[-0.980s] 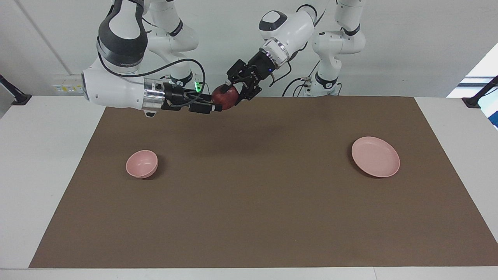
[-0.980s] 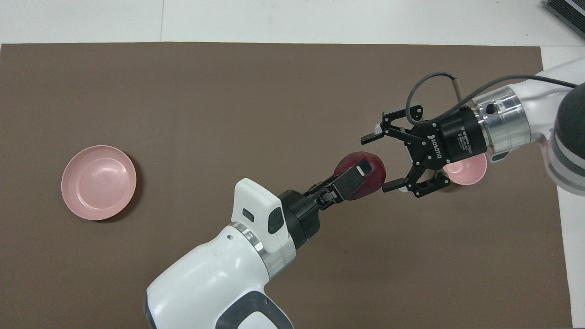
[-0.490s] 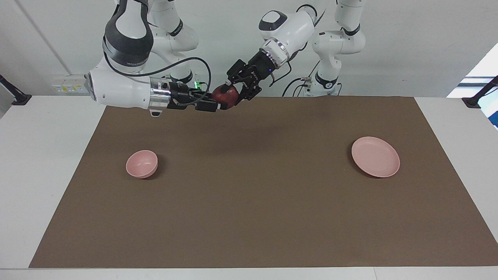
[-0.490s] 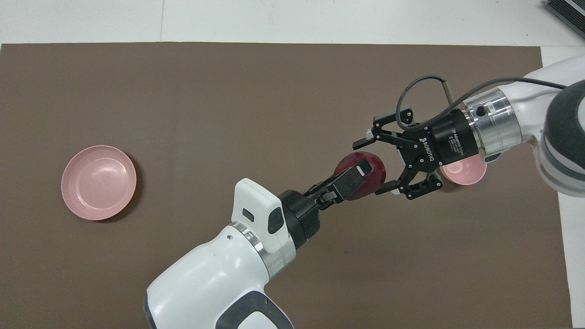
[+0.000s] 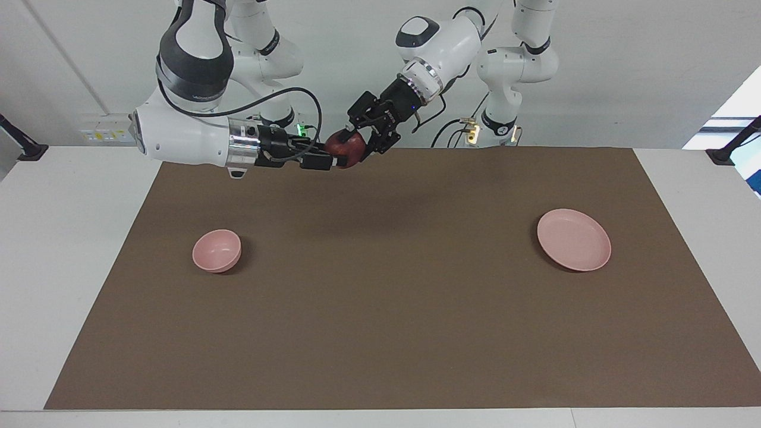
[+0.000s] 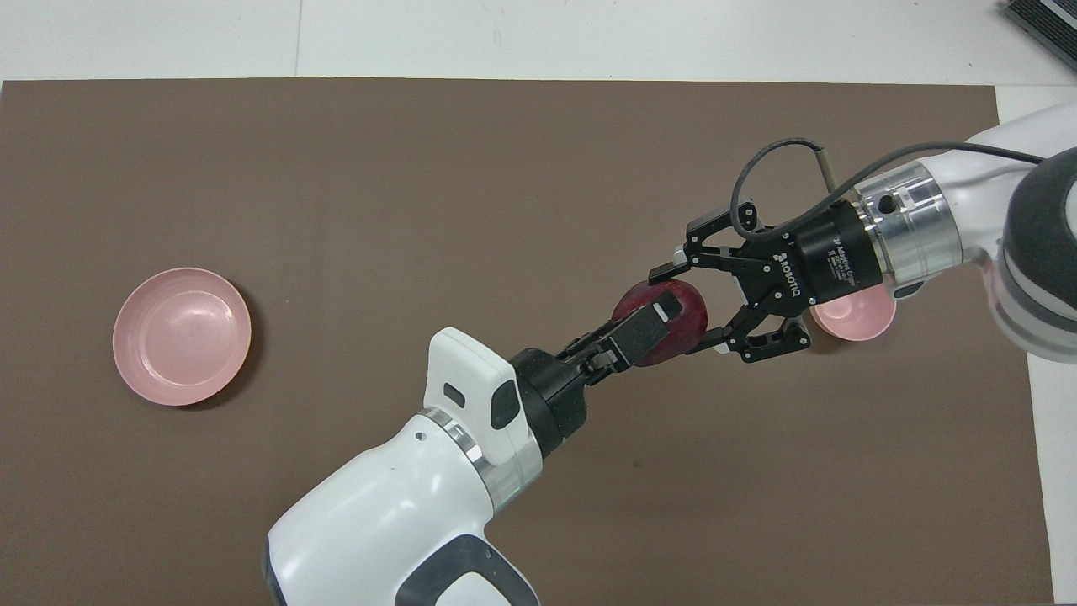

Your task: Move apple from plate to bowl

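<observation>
Dark red, the small round apple (image 6: 673, 313) hangs mid-air over the brown tabletop (image 5: 386, 309), pinched in the left gripper (image 5: 352, 142) fingers; the right gripper (image 6: 681, 310) fingers seemingly straddle it, spread; a handover; next they must close, well short of the small deep pink bowl (image 5: 217, 250).

Bare mat (image 5: 386, 285) between bowl (image 5: 217, 250), plate (image 5: 574, 239)

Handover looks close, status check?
Left hand shut on apple, midair. Right hand open around it. Bowl and plate empty. Nothing blocking.
</observation>
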